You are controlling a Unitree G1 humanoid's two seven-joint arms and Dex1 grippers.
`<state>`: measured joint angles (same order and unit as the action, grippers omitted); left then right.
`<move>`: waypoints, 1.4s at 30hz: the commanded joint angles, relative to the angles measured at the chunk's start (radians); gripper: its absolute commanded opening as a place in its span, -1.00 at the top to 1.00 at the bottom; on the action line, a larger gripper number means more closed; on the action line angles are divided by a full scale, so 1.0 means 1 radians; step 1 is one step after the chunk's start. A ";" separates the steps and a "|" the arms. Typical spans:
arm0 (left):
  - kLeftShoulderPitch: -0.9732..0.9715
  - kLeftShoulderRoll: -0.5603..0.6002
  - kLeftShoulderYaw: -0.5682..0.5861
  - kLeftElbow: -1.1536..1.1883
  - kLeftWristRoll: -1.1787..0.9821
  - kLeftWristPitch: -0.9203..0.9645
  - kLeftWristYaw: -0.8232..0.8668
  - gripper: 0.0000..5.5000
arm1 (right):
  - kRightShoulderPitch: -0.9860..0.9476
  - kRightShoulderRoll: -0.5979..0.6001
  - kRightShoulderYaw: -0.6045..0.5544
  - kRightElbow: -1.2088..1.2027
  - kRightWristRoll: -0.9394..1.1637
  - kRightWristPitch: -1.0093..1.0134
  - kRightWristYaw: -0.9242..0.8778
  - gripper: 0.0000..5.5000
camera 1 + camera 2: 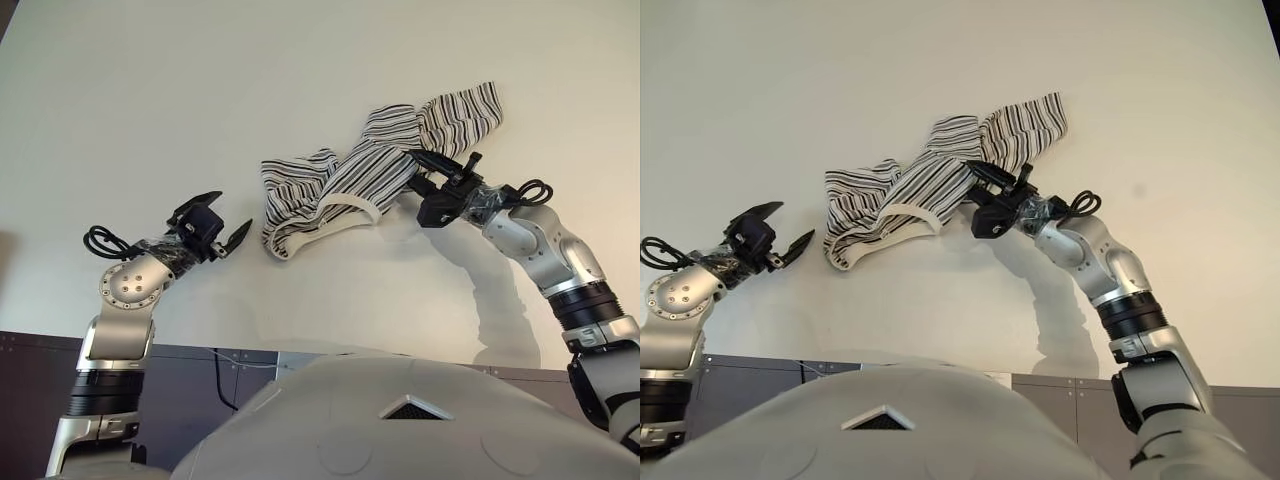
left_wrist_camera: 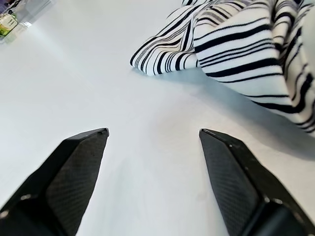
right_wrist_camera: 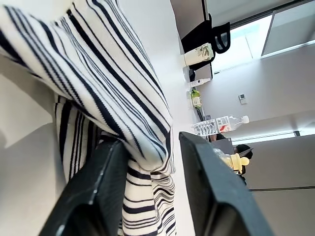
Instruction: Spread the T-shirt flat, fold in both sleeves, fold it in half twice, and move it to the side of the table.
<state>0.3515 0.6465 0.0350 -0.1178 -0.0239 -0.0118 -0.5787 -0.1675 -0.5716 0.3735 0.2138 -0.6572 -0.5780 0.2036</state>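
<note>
1. Striped T-shirt [image 1: 350,175] lies bunched mid-worktop [image 1: 150,100], its length running near-left to far-right.
2. Your right end effector [image 3: 150,140] is nearer, at its right side, fingers apart around a fold.
3. Your left end effector [image 1: 236,208], wide, sits just left of the near end, apart.

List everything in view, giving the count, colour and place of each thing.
T-shirt: one, black-and-white striped, crumpled on the table between the two arms.
Table: one, white, under the shirt.
Clear bottle: one, transparent with a red label, far beyond the shirt.
Pale cup: one, whitish, near that bottle.
Left gripper: one, black, open, over bare table beside the shirt's edge.
Right gripper: one, black, at the shirt's bunched middle, with cloth draped against it.
</note>
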 commanded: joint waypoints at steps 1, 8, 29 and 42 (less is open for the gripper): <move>0.031 -0.018 -0.029 0.028 0.021 0.013 -0.003 -0.25 | -0.024 -0.021 -0.002 0.010 0.036 -0.002 0.052 0.38; 0.024 -0.022 -0.037 0.054 0.022 0.006 -0.009 -0.25 | -0.017 -0.016 0.015 -0.027 0.065 -0.008 0.128 0.38; 0.008 -0.029 -0.046 0.079 0.009 0.003 -0.010 -0.25 | -0.128 0.011 0.050 0.146 -0.075 -0.030 -0.035 0.38; -0.017 -0.010 0.011 0.013 -0.011 0.005 0.006 -0.25 | -0.135 -0.002 0.053 0.159 -0.042 -0.119 -0.086 0.95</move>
<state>0.3416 0.6258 0.0334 -0.0967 -0.0444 -0.0327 -0.5796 -0.3019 -0.5585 0.4254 0.3894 -0.7222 -0.6795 0.1005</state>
